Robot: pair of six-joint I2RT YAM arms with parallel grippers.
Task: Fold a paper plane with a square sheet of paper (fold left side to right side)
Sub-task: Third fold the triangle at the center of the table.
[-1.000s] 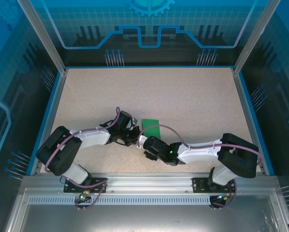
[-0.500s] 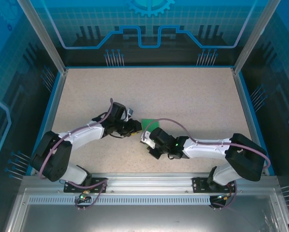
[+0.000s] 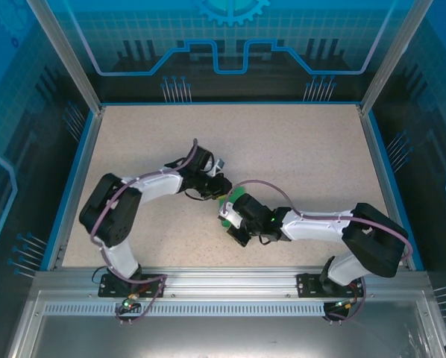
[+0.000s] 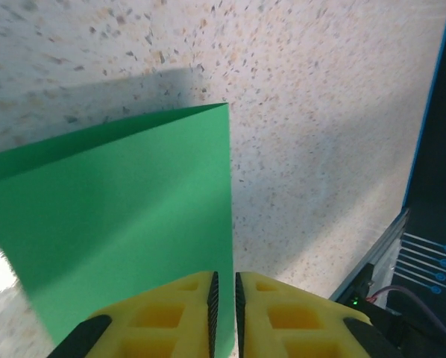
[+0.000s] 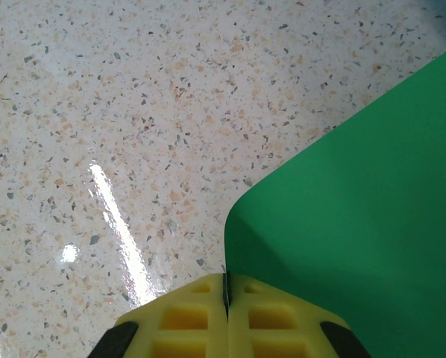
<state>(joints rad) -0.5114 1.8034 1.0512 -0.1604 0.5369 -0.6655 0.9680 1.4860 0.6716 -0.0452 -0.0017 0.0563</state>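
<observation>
The square sheet of paper [image 3: 233, 198] is bright green and lies mid-table, mostly covered by both grippers from above. In the left wrist view the sheet [image 4: 126, 216] shows a straight right edge that runs down into the narrow gap between my left gripper's [image 4: 223, 277] yellow jaws. These stand slightly apart, open. My left gripper [image 3: 220, 186] sits at the sheet's far side. My right gripper [image 5: 226, 279] is shut on a curled-up edge of the sheet [image 5: 357, 224], lifted off the table. That gripper [image 3: 225, 213] is at the sheet's near left. A paper plane is out of view.
The speckled beige table [image 3: 297, 149] has free room behind and to both sides of the arms. Blue rails [image 3: 81, 164] and clear walls border it. The right rail [image 4: 428, 149] shows in the left wrist view.
The right gripper closed on the sheet's edge. The left arm swung its gripper farther back and right, opened, then narrowed again. Less green shows from above.
</observation>
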